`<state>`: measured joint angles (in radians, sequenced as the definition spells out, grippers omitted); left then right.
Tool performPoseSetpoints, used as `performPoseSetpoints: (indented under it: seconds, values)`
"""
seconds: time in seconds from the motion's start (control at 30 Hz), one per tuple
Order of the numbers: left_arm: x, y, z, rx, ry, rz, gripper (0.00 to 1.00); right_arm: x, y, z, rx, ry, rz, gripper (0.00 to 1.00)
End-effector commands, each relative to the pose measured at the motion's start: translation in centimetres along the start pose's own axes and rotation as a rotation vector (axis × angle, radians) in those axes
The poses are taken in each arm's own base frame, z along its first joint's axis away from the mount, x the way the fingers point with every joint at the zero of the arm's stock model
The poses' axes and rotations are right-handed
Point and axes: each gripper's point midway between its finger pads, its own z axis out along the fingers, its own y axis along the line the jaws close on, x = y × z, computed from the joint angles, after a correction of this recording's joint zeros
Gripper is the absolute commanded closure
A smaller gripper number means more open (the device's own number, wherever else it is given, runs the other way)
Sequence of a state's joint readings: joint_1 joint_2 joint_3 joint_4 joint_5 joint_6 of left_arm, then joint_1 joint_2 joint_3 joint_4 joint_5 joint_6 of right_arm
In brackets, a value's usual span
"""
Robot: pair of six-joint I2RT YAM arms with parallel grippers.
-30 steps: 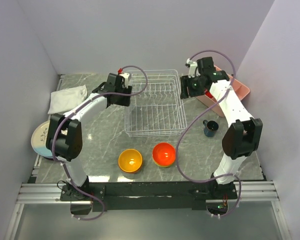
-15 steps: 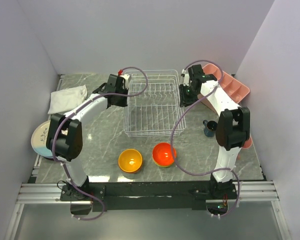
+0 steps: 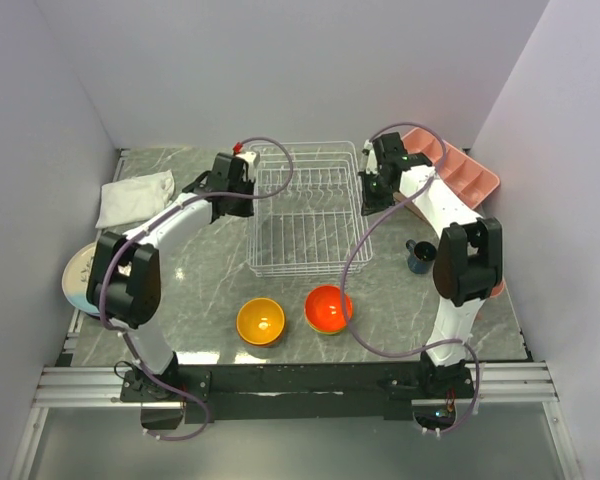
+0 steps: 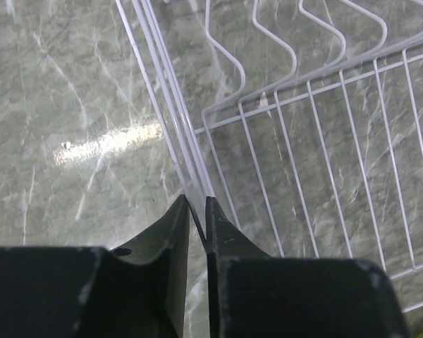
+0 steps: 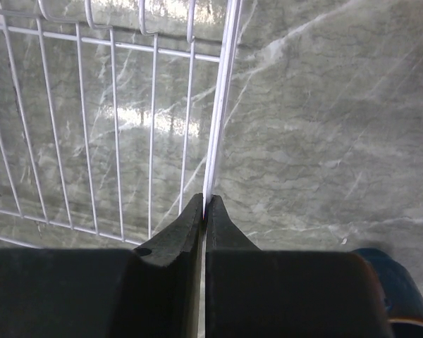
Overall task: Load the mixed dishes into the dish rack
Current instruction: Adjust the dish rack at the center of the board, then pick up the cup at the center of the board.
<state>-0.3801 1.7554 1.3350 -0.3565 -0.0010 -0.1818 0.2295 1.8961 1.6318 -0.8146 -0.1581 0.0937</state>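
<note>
Lowest in the top view, the orange-yellow bowl (image 3: 260, 320) and the red-orange bowl (image 3: 328, 308) sit side by side on the table (image 3: 200, 270), with a plate (image 3: 78, 275) at the left edge and the navy cup (image 3: 420, 256) at mid right. Above them, at frame centre, the dish rack (image 3: 310, 205) lies flat and square to the table edge, its floor wires and slightly longer side running up the frame (plate tines toward the top end). The left gripper (image 4: 197, 211) pinches its left rim wire and the right gripper (image 5: 203, 204) clamps its right rim wire, while the white cloth (image 3: 135, 197) lies upper left and the pink tray (image 3: 460, 175) upper right.
</note>
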Motion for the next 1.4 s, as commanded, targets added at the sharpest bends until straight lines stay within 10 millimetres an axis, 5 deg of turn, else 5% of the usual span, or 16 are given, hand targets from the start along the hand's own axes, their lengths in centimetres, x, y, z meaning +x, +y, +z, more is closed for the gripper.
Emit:
performPoseSetpoints:
  seconds: [0.0,0.03,0.07,0.1,0.2,0.27,0.37,0.5,0.73,0.97,1.37]
  values:
    - [0.3,-0.1,-2.0,0.005,0.008,0.022,0.81,-0.1,-0.7,-1.5,0.044,-0.041,-0.064,0.97]
    - [0.2,-0.1,-2.2,0.006,0.003,0.015,0.41,-0.4,-1.2,-1.7,0.073,-0.055,-0.066,0.85]
    - [0.1,0.9,-2.4,-0.056,-0.006,0.006,0.12,-0.7,-1.3,-2.1,0.084,-0.067,-0.074,0.67]
    - [-0.2,1.2,-2.6,-0.07,-0.015,0.009,0.04,-1.1,-1.6,-2.7,0.097,-0.084,-0.093,0.39]
    - [-1.7,1.5,-3.8,-0.08,-0.055,0.065,0.04,-1.9,-3.6,-6.0,0.16,-0.143,-0.134,0.23]
    - [-3.4,1.5,-5.0,-0.087,-0.099,0.062,0.04,-2.0,-5.2,-8.7,0.227,-0.185,-0.161,0.21]
    - [-5.6,0.8,-6.8,-0.061,-0.156,0.073,0.04,0.2,-7.2,-11.0,0.228,-0.116,-0.254,0.19]
    - [-7.4,0.4,-8.2,-0.042,-0.216,0.093,0.04,5.7,-9.8,-12.0,0.197,0.068,-0.372,0.28]
    - [-9.4,0.8,-8.0,-0.071,-0.273,0.125,0.04,9.5,-11.0,-9.3,0.181,0.125,-0.488,0.41]
    - [-10.7,0.0,-7.3,-0.041,-0.284,0.108,0.04,9.9,-12.0,-6.4,0.191,0.15,-0.488,0.61]
    - [-10.9,-0.3,-7.1,-0.042,-0.288,0.126,0.04,10.8,-11.1,-5.3,0.137,0.185,-0.534,0.59]
